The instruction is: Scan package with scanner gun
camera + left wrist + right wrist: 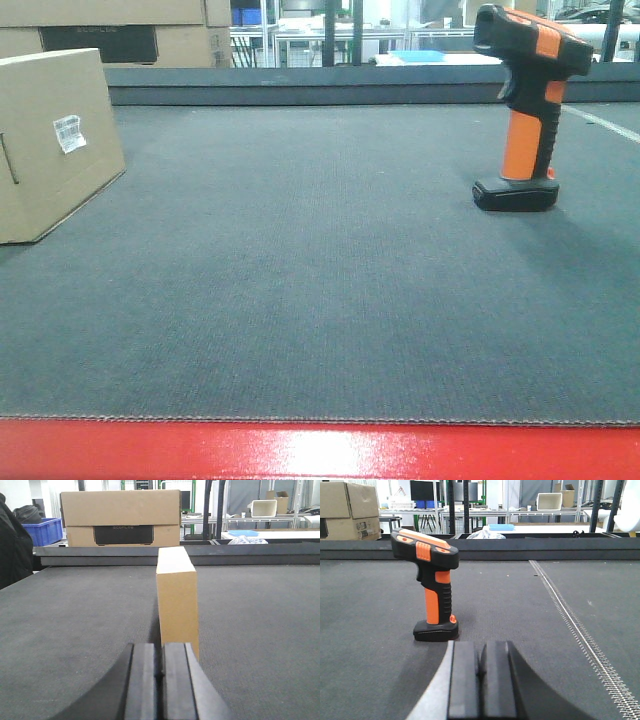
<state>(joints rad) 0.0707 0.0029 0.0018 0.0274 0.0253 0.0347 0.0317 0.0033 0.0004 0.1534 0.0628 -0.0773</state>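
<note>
Package (52, 160) cut off at left edge; scanner gun (524, 135) stands upright.

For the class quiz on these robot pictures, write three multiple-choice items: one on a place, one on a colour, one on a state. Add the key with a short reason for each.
1. In the front view, where does the package stand on the mat?
A far left; B centre; C far right.
2. What colour is the handle of the scanner gun?
A blue; B orange; C green.
3. How is the left gripper?
A wide open; B shut on the package; C shut, holding nothing.

Key:
1 A, the left picture edge cuts the box.
2 B, the grip shows orange in both views of it.
3 C, its fingers press together, with the package standing beyond them.
</note>
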